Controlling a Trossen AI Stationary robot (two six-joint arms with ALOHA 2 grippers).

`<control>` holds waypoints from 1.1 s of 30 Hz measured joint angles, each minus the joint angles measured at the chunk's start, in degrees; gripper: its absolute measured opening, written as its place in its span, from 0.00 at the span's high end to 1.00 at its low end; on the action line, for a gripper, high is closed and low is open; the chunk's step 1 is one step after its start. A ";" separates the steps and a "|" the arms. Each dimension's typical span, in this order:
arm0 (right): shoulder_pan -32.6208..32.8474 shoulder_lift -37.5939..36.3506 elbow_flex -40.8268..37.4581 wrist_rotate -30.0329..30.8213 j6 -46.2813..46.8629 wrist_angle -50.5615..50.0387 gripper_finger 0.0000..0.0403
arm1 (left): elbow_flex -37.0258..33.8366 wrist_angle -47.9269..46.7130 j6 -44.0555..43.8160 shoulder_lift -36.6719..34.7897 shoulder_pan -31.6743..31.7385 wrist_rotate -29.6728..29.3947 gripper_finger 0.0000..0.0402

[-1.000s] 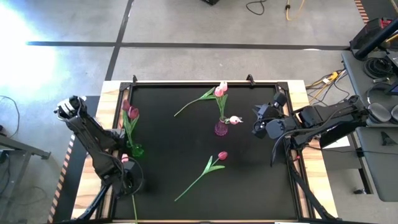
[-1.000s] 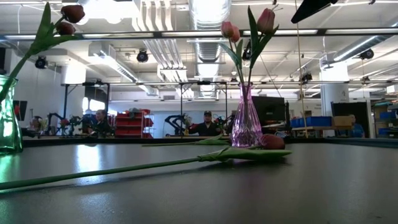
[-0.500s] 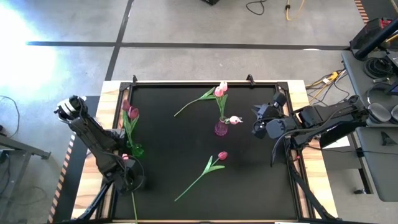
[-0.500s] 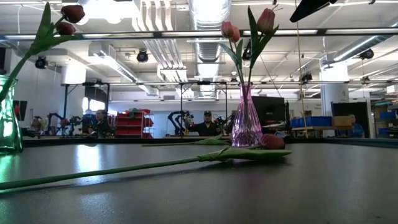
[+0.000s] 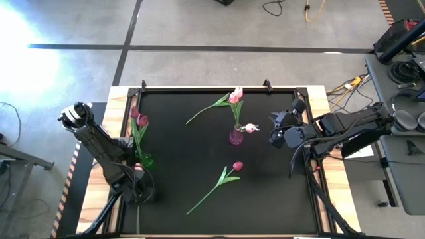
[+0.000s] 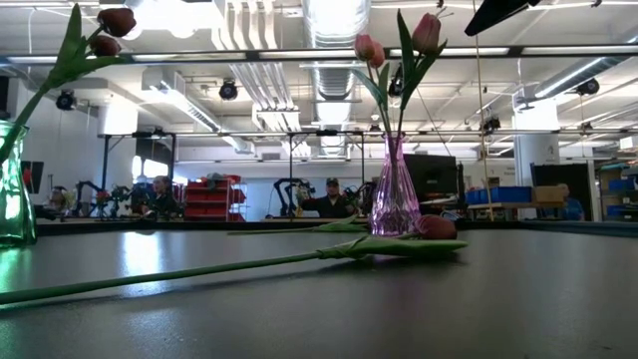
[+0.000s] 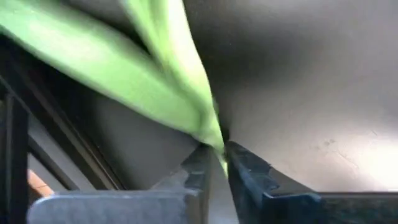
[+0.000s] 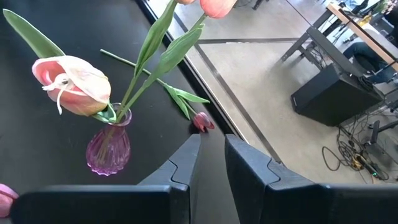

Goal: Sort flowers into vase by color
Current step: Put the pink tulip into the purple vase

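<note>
Holds a thin green stem [image 7: 210,124] between the fingers of the left gripper [image 7: 217,150], closed down to a sliver around it, at the near left corner of the table [image 5: 186,159], just nearside of the green vase [image 5: 145,160]. Catches the stem right at the fingertips, not deep in the jaws. Fans a broad leaf [image 7: 93,56] away from the pinch.

Could slip out on the lift, with so little stem inside so shallow a pinch. Could twist or droop once raised, given a long limp stem and a heavy head at one end. Could snag the leaf or the head on the table's raised edge rail, close alongside. Could knock the green vase, or the dark red flowers [image 5: 139,119] already in it, while swinging across, being so near. Could also land in the wrong vase: head colour hard to read here, only a hint of pink beside the gripper.

Lies with its long axis roughly along the table's left edge, near to far. Points its head toward the green vase and the far side, its stem end toward the near edge, as far as can be made out.

Waits with the right gripper [image 8: 210,149] near the pink vase [image 5: 236,137], fingers slightly apart on nothing. Leaves two more flowers flat on the table: one mid-table [image 5: 219,179], one at the far side [image 5: 209,109].
</note>
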 joint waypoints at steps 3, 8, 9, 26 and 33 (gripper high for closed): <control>0.00 0.00 0.00 0.00 0.00 0.00 0.84 | 0.84 -0.19 1.79 0.00 -0.02 -0.16 0.99; 0.01 0.00 0.00 0.00 0.00 0.02 0.84 | 4.29 -2.16 4.95 0.07 -0.06 -0.45 0.99; 0.00 0.00 0.00 0.00 0.00 0.02 0.84 | 5.70 -2.72 5.73 0.07 -0.04 -0.65 1.00; 2.90 -0.62 -2.97 0.67 0.80 -0.31 0.89 | 25.46 -4.22 62.69 0.05 8.01 -44.31 1.00; 9.21 -1.18 -5.36 6.59 0.82 6.59 0.93 | 29.42 -0.14 93.64 0.05 16.24 -53.35 1.00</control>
